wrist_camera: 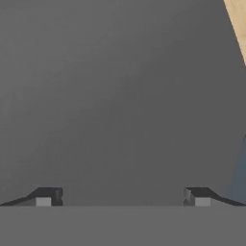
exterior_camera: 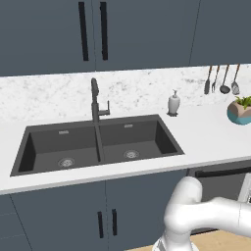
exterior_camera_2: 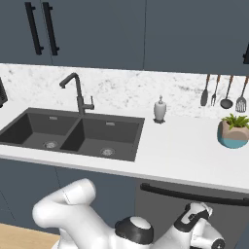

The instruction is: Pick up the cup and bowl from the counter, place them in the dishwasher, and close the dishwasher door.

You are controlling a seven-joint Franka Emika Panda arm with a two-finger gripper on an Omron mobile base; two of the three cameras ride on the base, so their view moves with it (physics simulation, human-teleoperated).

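Pincer [wrist_camera: 123,199] is seen spread wide in the hand view, nothing held between the tips. A flat slate-grey panel is faced close up, taken to be the dishwasher door [wrist_camera: 110,96]; a strip of light wood floor [wrist_camera: 238,24] is cut in at the top right corner.

In the right base view the dishwasher door [exterior_camera_2: 160,214] is seen upright under the counter [exterior_camera_2: 175,151], its black bar handle [exterior_camera_2: 194,196] run along the top edge just below the counter lip. The arm is folded low in front of it.

Counter is white, faintly marbled. The dark double sink [exterior_camera: 95,144] is set in at left with the faucet [exterior_camera: 96,103] behind it. The soap dispenser [exterior_camera: 173,104] is stood near the backsplash; the teal plant pot [exterior_camera: 240,112] is placed far right, under the hung utensils [exterior_camera: 221,79]. Open white surface is left between the sink and the pot. Cup and bowl cannot be located.
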